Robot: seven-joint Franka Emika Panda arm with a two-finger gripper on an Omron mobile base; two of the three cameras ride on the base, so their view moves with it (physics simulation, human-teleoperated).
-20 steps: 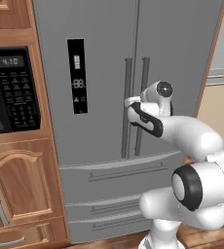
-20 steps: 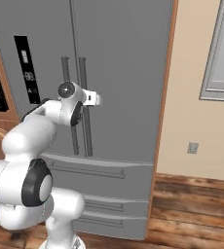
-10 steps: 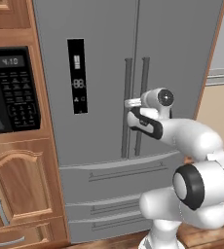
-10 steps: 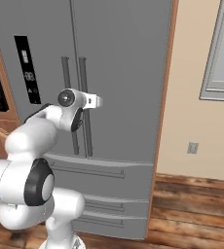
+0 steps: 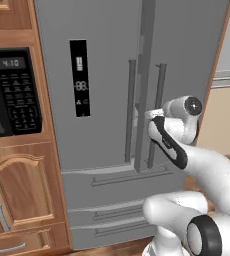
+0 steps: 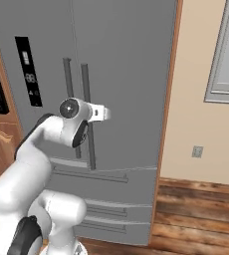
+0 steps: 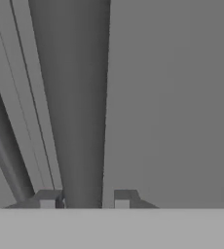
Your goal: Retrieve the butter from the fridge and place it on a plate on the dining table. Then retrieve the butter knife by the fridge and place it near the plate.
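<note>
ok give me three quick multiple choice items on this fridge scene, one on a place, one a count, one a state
1. Where is the microwave?
A left of the fridge
B right of it
C on top of it

2. How many long vertical handles are on the upper doors?
A one
B two
C four

3. What stands between the fingertips of the claw?
A nothing
B a butter stick
C a handle bar

Answers: 1 A, it sits in the wood cabinets left of the fridge. 2 B, two bars run side by side. 3 C, the hand view shows the bar between the tips.
</note>
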